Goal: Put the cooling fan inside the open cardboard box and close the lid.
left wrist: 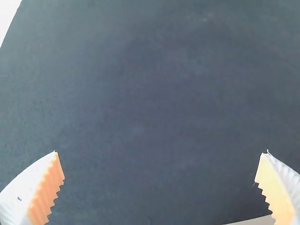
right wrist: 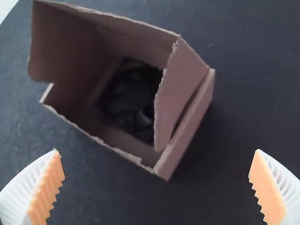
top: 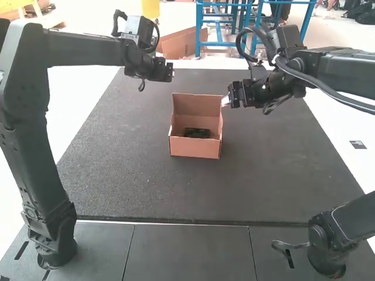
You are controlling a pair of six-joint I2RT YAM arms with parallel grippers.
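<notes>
High view: the cardboard box [top: 195,147] stands mid-way on the black mat [top: 117,175] covering the bench [top: 345,167], its lid [top: 197,107] upright at the far side and the cooling fan [top: 197,133] lying dark on its floor. The right end effector [top: 225,103] hangs just beside the box's far right corner, fingers spread wide, holding nothing. The left end effector [top: 166,71] hovers over bare mat beyond the box, likewise wide open and empty. A small dark tag [top: 358,144] lies on the bench; its print is too small to read.
</notes>
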